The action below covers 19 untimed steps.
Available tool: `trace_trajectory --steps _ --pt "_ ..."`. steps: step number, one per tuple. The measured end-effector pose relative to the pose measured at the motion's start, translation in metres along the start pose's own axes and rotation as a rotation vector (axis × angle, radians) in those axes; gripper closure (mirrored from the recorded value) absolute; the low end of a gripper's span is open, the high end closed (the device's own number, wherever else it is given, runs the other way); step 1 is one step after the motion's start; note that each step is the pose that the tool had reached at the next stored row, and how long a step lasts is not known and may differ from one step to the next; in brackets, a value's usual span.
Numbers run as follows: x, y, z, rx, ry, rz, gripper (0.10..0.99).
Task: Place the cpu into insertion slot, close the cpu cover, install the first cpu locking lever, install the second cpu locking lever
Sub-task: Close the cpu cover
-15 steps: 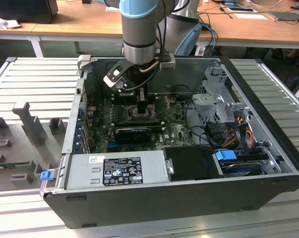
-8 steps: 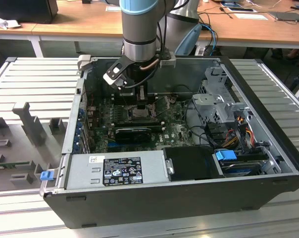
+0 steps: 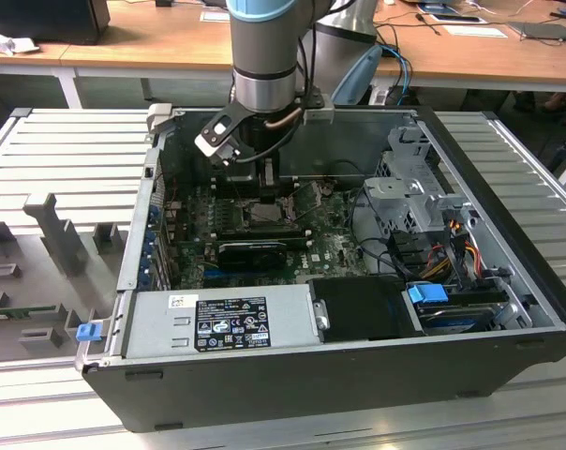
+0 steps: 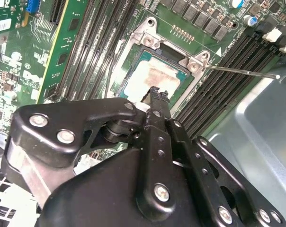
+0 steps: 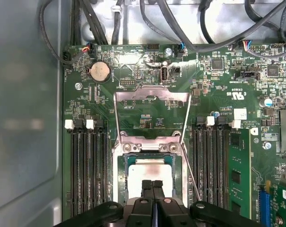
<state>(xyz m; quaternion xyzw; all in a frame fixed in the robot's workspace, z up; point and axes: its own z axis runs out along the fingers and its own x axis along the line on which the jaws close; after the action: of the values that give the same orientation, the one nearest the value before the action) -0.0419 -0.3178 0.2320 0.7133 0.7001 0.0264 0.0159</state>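
we see our pincer (image 5: 153,185) pressed fully shut with nothing in it, tips just over the cpu (image 5: 150,169), which lies in the insertion slot (image 5: 122,165). beyond, the cpu cover (image 5: 151,93) stands swung open.

in the second wrist view the black body of the gripper (image 4: 157,97) covers the near part of the cpu (image 4: 155,75) and of the insertion slot (image 4: 169,48). whether the fingertips (image 4: 155,91) touch the chip cannot be told. in the first wrist view the fingertips and the picture's edge cut off the cpu's near side, and a thin locking lever (image 5: 191,174) passes out of sight behind the gripper's links. in the exterior view the arm (image 3: 262,56) and gripper stand over the slot, hiding little of it; the chip there is too small to tell.
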Motion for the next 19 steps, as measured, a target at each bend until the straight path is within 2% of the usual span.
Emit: trace_trajectory --steps 2,3,4,12,13,14,15,17,19 --pt "0.0001 0.0015 -0.0011 0.003 0.0012 0.0 0.98" --pt "-0.0002 0.0059 -0.001 0.004 0.001 0.002 0.98" --pt "-0.0007 0.0073 -0.0008 0.004 0.0011 0.002 0.98" --pt "-0.0025 0.0122 -0.0007 0.005 0.0023 0.002 0.98" --pt "-0.0024 0.0124 -0.003 0.005 0.0021 0.002 0.98" --pt "-0.0023 0.0127 -0.0088 0.005 0.0022 0.002 0.98" --pt "-0.0022 0.0129 -0.0093 0.005 0.0026 0.002 0.98" --pt "-0.0022 0.0176 -0.0092 0.005 0.0023 0.002 0.98" --pt "-0.0022 0.0178 -0.0111 0.005 0.0022 0.002 0.98"
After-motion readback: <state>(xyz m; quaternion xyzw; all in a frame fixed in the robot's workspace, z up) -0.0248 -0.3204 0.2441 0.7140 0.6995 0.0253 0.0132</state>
